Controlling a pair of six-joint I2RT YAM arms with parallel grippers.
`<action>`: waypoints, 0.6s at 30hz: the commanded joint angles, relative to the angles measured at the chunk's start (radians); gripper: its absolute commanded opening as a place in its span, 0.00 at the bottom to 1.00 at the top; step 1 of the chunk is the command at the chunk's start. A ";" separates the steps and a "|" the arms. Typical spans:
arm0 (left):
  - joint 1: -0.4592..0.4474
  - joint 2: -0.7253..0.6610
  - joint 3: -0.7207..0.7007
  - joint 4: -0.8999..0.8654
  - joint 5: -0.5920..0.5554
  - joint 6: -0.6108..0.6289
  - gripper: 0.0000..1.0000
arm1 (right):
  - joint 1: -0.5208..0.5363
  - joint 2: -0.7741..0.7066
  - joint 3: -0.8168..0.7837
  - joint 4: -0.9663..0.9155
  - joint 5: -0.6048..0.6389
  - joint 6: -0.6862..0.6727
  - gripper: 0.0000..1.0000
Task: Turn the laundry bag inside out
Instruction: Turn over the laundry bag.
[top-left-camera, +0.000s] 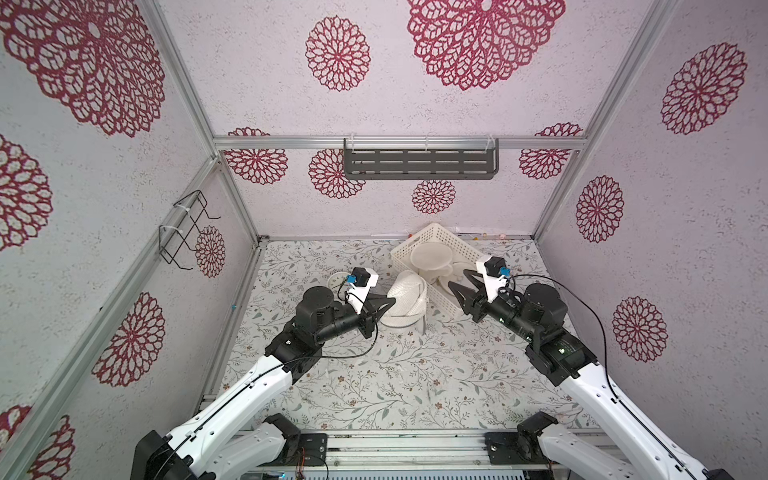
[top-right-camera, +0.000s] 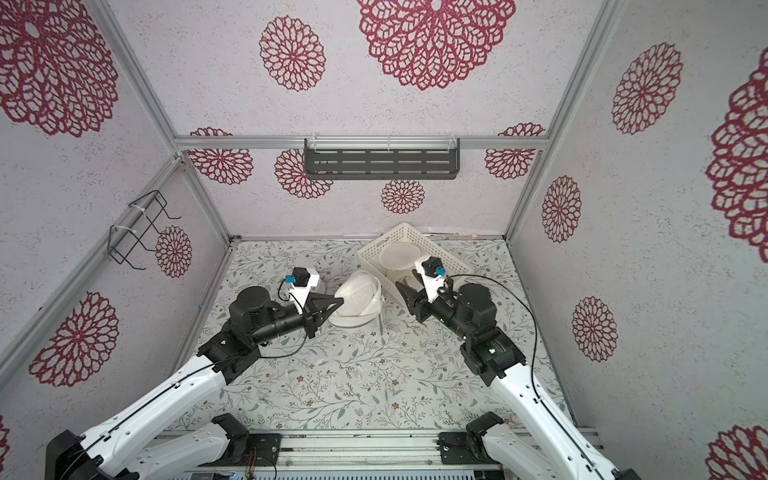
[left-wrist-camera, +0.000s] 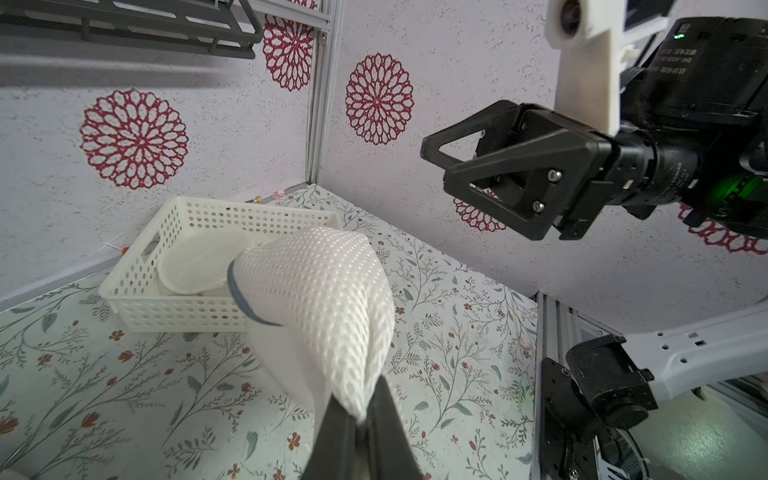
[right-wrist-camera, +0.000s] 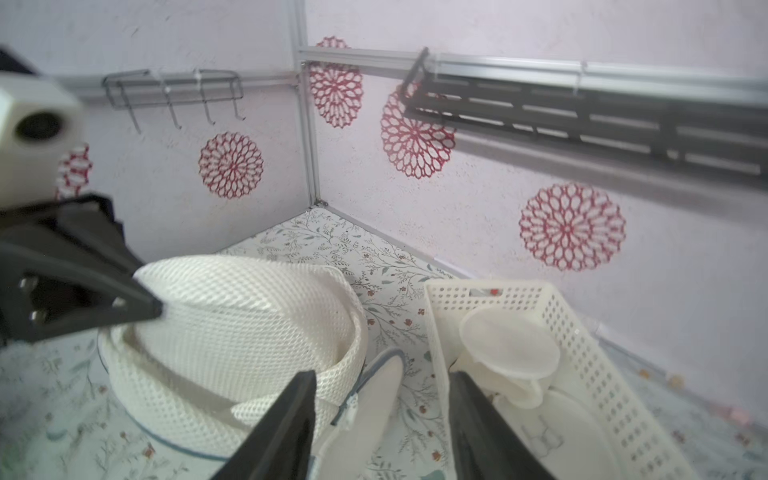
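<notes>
Overhead stereo pair; wrist views apparently low

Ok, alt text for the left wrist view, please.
The left tool pinches a bulging white mesh laundry bag above the floral table. A white perforated basket stands behind it; the right tool hangs open, clear of the bag.

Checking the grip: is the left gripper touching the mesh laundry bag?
Touching: left wrist view shows the left gripper pinching the mesh laundry bag.

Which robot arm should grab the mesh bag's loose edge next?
Right. The right end effector is open and empty, close beside the laundry bag. The left end effector is shut on the mesh, so it is busy holding.
</notes>
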 joint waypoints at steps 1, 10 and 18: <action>-0.002 0.006 0.038 -0.025 0.035 0.015 0.00 | 0.074 -0.017 0.000 -0.031 -0.169 -0.324 0.49; 0.018 0.029 0.110 -0.159 0.133 0.098 0.00 | 0.161 0.143 0.067 0.038 -0.078 -0.445 0.41; 0.038 0.033 0.127 -0.205 0.194 0.114 0.00 | 0.161 0.196 0.108 0.059 -0.083 -0.465 0.35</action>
